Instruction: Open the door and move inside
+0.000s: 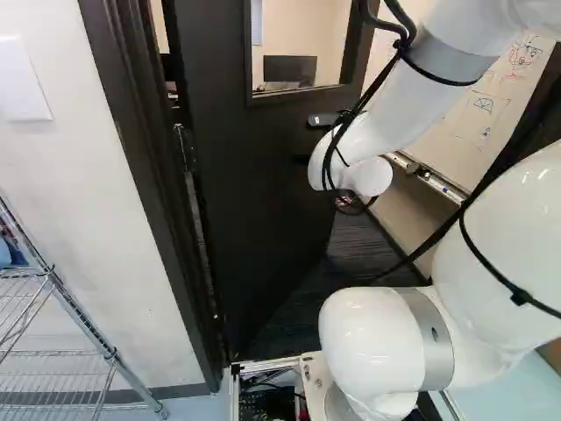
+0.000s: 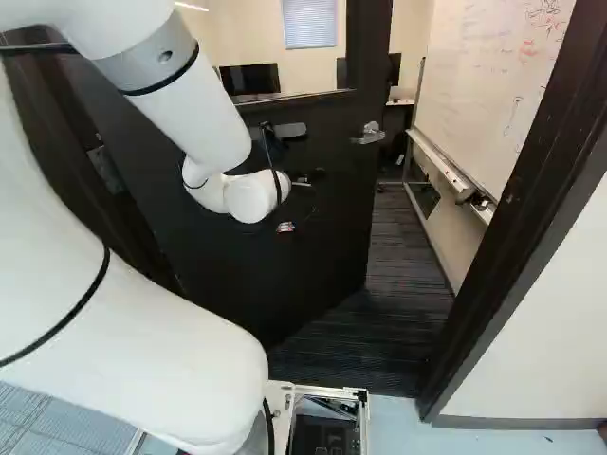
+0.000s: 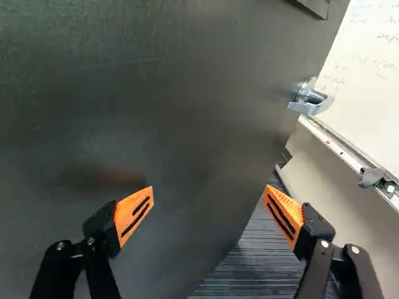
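Note:
The dark door (image 2: 313, 246) stands partly open, swung into the room beyond, with a window in its upper part. Its silver lever handle (image 2: 368, 134) shows near the door's free edge. In the right base view the gripper (image 2: 287, 227) is mostly hidden by the wrist, close before the door's face. Seen from the wrist, the gripper (image 3: 209, 202) is open, its orange-padded fingers wide apart with nothing between them. The door's face (image 3: 156, 112) fills much of the view ahead, and the handle (image 3: 312, 98) lies beyond the fingers, toward the whiteboard side.
The dark door frame (image 2: 531, 237) rises on the right, another frame side (image 1: 140, 175) on the left. A whiteboard (image 2: 493, 85) with a tray stands beyond the opening, over dark carpet (image 2: 398, 284). A wire rack (image 1: 66, 351) is at the left; monitors show inside.

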### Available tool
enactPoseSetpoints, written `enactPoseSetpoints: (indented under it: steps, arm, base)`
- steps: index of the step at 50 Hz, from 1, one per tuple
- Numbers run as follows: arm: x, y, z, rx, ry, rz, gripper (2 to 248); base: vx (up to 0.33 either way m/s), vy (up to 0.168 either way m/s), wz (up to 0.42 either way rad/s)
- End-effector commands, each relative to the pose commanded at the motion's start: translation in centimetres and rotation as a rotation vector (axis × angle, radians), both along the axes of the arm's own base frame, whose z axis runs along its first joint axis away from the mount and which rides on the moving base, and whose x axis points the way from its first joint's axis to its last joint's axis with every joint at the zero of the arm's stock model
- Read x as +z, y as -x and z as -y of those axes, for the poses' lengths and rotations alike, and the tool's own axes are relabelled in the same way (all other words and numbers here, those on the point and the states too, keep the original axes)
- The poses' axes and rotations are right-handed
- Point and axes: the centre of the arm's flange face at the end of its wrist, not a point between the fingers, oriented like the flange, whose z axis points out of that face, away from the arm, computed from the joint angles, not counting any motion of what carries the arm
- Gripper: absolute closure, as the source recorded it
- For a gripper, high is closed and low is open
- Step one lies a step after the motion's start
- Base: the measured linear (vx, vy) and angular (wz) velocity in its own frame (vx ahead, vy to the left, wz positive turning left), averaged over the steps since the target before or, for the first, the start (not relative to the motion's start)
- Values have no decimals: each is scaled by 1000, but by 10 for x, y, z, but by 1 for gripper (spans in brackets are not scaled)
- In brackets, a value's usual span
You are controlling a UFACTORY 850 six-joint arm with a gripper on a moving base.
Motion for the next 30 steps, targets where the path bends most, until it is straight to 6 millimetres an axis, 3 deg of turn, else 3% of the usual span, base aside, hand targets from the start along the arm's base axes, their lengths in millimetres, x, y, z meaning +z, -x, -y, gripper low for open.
enactPoseSetpoints:
  steps: [30]
  arm:
    - [2,-29,-12,-47,-68,0,3]
  base:
    - [0,0,0]
